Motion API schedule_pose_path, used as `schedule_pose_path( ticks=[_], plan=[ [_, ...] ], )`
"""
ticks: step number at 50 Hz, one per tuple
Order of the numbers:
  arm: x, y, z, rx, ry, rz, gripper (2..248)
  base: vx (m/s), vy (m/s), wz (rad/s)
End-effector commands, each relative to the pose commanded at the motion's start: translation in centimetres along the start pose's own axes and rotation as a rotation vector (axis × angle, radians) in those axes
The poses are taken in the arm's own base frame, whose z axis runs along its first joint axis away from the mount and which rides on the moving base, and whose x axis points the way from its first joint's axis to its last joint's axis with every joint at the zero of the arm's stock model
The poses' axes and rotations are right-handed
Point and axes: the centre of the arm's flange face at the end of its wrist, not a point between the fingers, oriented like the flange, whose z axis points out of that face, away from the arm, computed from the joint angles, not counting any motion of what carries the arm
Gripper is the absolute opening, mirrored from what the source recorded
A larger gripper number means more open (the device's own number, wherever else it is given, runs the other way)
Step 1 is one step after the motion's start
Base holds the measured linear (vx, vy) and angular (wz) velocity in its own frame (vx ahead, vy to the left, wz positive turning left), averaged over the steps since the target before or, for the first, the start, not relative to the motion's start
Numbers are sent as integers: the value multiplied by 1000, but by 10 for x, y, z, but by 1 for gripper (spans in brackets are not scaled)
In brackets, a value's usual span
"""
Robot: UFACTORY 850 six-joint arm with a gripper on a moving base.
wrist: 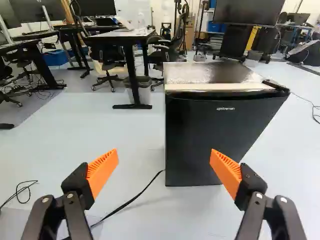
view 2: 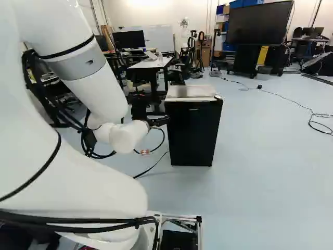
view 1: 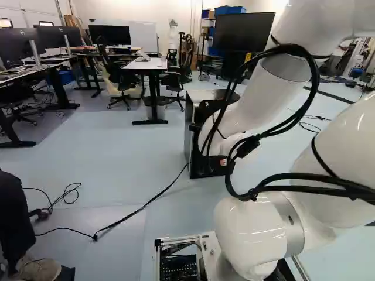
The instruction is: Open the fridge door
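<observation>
Your end effector (view 2: 162, 121): one, released, pads (wrist: 102, 172) wide apart | Fridge (wrist: 210, 74): one, upright on floor (wrist: 130, 165), ahead of your end effector | Door (wrist: 215, 135): black, closed

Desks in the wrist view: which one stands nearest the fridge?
The white-topped desk with the grey bin beneath it; the desks carrying monitors stand farther from the fridge.

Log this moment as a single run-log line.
Gripper: open, empty | Fridge door: shut, ahead of gripper | Contact: none seen | Black cable: on floor beside fridge | Task: door not opened
</observation>
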Motion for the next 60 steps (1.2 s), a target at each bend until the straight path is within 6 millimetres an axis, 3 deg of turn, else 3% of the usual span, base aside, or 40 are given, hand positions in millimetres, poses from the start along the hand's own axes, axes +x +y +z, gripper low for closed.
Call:
schedule_pose_path(
  ticks=[60],
  plan=[
    [34, -4, 78, -7, 15, 12, 247, 0, 0, 0]
  ],
)
